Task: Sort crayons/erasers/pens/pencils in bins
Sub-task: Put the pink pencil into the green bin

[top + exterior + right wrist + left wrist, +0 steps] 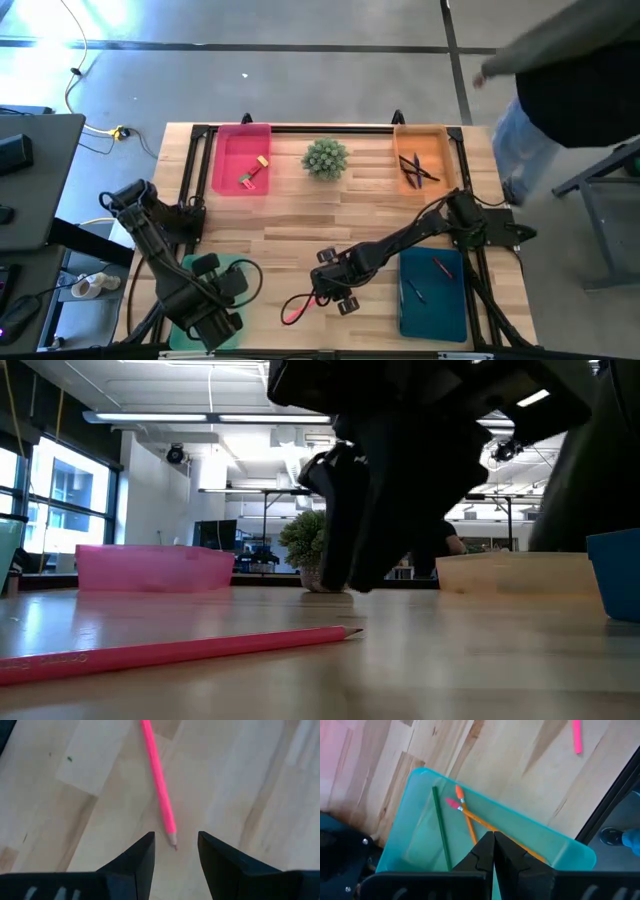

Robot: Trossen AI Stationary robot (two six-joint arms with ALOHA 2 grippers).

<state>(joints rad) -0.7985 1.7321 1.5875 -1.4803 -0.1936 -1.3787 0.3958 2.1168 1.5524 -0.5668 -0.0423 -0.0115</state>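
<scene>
right jaws [175, 851] released over pink pencil [159, 782] tip | risk: end-grab, pencil pivots, rolls across bench [290, 225] | left jaws [493, 851] clenched, empty

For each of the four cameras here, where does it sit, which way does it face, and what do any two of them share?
High view: above the table, looking straight down; both arms, four bins, a person at top right.
Low view: at table height, looking level across; the pink pencil in front, the right arm dark above it.
Left wrist view: on the left arm, looking down past the shut left gripper into the light green bin with pencils.
Right wrist view: looking down past the open right gripper at the pink pencil.
Shared: the pink pencil shows in all four views.
</scene>
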